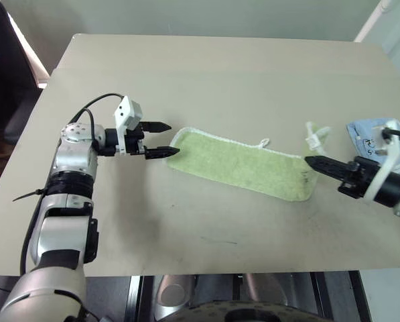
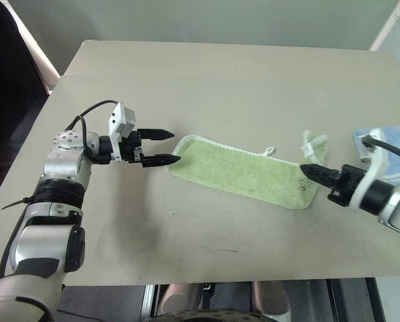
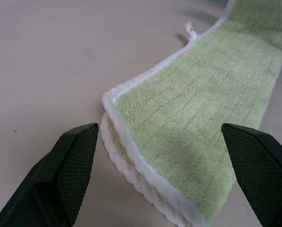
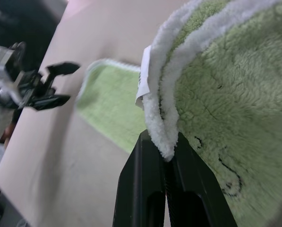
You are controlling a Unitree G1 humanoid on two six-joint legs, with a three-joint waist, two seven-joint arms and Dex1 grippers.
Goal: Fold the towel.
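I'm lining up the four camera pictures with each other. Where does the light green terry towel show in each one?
Left eye: light green terry towel lies centre, between both grippers.
Right eye: centre, slightly lower.
Left wrist: folded end between the open left gripper's fingers.
Right wrist: its edge is pinched in the shut right gripper.
Shared landmark: the white stitched edging.

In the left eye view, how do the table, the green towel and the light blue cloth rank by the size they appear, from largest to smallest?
1. Table, the largest by far.
2. Towel, a long folded strip.
3. Light blue cloth, the smallest; the picture edge cuts it off, so its full size is unsure.
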